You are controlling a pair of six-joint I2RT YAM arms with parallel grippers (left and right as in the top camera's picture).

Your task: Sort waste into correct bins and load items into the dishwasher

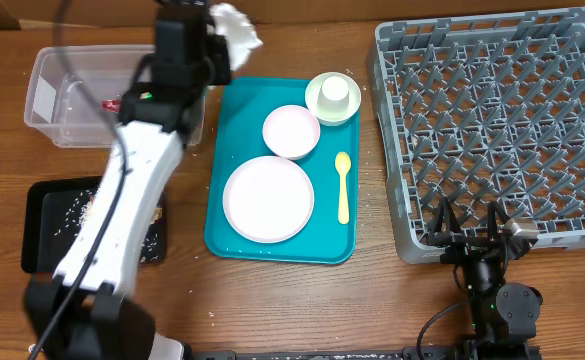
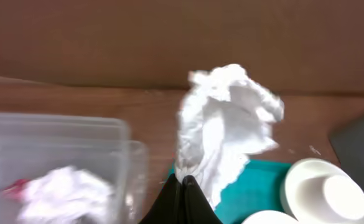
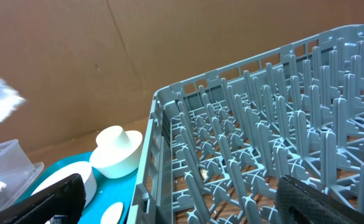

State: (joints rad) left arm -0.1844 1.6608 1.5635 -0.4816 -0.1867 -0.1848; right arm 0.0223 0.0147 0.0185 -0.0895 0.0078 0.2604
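Note:
My left gripper (image 1: 215,38) is shut on a crumpled white napkin (image 1: 238,26) and holds it in the air between the clear tub (image 1: 62,130) and the teal tray's far end. In the left wrist view the napkin (image 2: 228,121) hangs from the shut fingertips (image 2: 185,182), with the tub (image 2: 76,146) at the left. A red wrapper (image 1: 110,103) and another white wad (image 2: 60,193) lie in the tub. The pink plate (image 1: 268,199), pink bowl (image 1: 291,131), whitish bowl (image 1: 317,108) with the white cup (image 1: 334,92) and yellow spoon (image 1: 343,186) are on the teal tray. My right gripper (image 1: 469,228) is open and empty at the grey rack's (image 1: 502,130) front edge.
The black tray (image 1: 42,225) at the lower left holds scattered rice grains (image 1: 77,212); my left arm crosses over it. The teal tray (image 1: 327,235) lies mid-table. A cardboard wall stands behind the table. The rack (image 3: 262,143) fills the middle and right of the right wrist view.

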